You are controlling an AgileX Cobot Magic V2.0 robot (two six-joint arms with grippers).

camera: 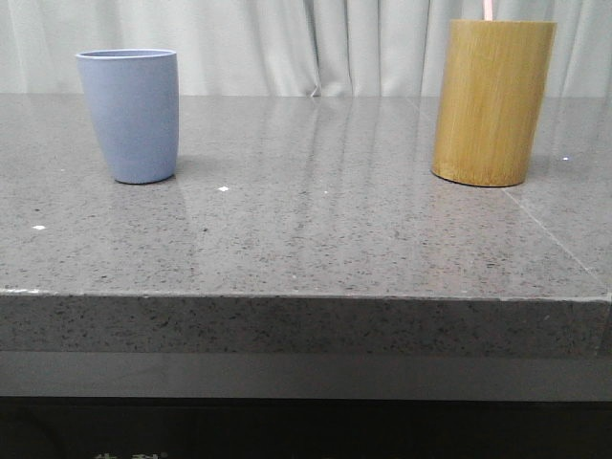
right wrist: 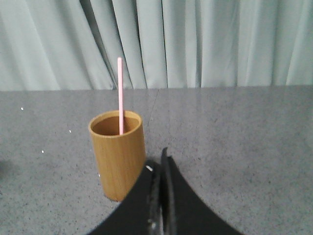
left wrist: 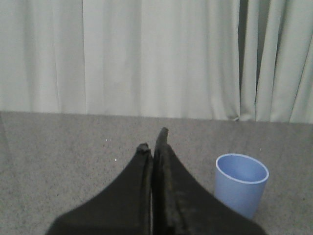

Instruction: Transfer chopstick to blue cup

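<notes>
Spanning the whole front view: grey speckled stone table (camera: pixel 316 239), pale curtain (camera: pixel 287 43) behind. Standing upright on the robot's right side of it: tall bamboo holder (camera: pixel 493 101), one pink chopstick (right wrist: pixel 120 95) upright inside, top poking well above the rim; only a sliver of the tip visible in front view. Well apart on the left side: blue cup (camera: pixel 129 115), upright, nothing visible inside from the left wrist view. Left gripper (left wrist: pixel 152 142) above the table near the cup, not touching it, fingers pressed together, nothing between them. Right gripper (right wrist: pixel 159 159) just beside the holder on the camera side, fingers likewise closed tight, holding nothing. Neither gripper visible in front view.
</notes>
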